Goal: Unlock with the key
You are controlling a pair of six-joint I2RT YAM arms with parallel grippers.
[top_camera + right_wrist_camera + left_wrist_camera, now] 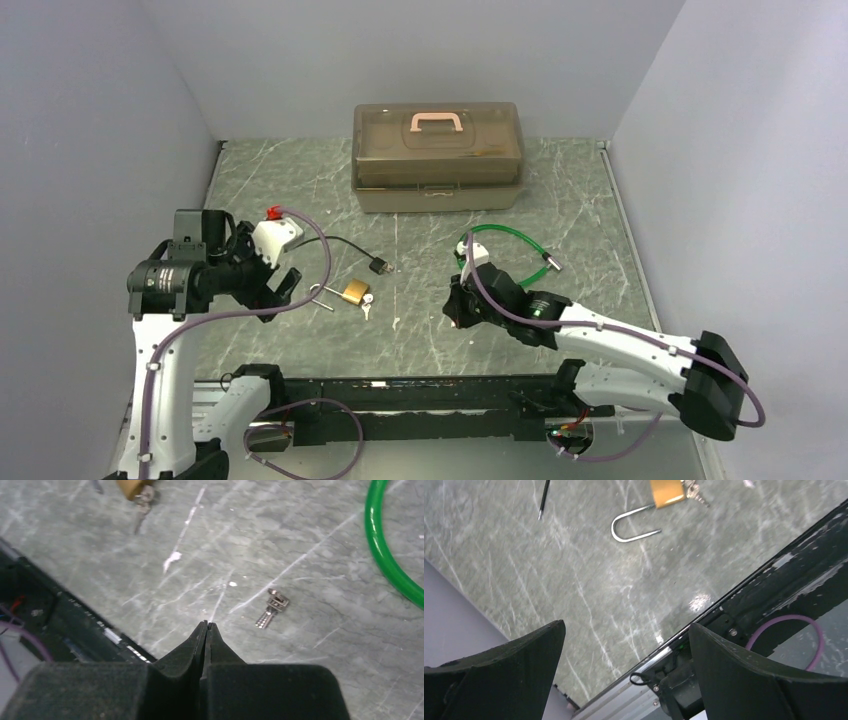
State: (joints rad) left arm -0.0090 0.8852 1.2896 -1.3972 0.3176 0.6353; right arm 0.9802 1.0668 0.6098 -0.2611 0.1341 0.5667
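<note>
Fingers [526, 655] of your left gripper [624, 630] stand spread wide with nothing between them, hovering above bare table [574, 590]. Ahead of their tips, well apart, lies the brass padlock [667, 492], its shackle [624, 527] turned toward them. One shackle leg looks to end free of the body, so I judge this lock is already sprung. A key [696, 494] sits at the body's far side, apparently in the keyway, where it would need to be to release the shackle. Wide jaws make sense here as a ready posture: you could come down over the body and steady it if needed.

Move across to your right gripper [206, 627]. Its fingers [187, 652] are pressed flat together, gripping nothing, with the tips low over the table. Just ahead of the tips and a little to their right lie the loose keys [271, 610], flat on the surface and not touched by the fingers. Shut as they are, with the keys beyond the tips, these fingers hold no key. Thin metal lying flat gives the pads little to catch, so you will likely need to reopen, set the tips either side of the bow and press down before closing. Farther right of the fingers curves the green cable [382, 545], probably the lock those keys belong to, though its keyway is not visible from the wrist.
</note>
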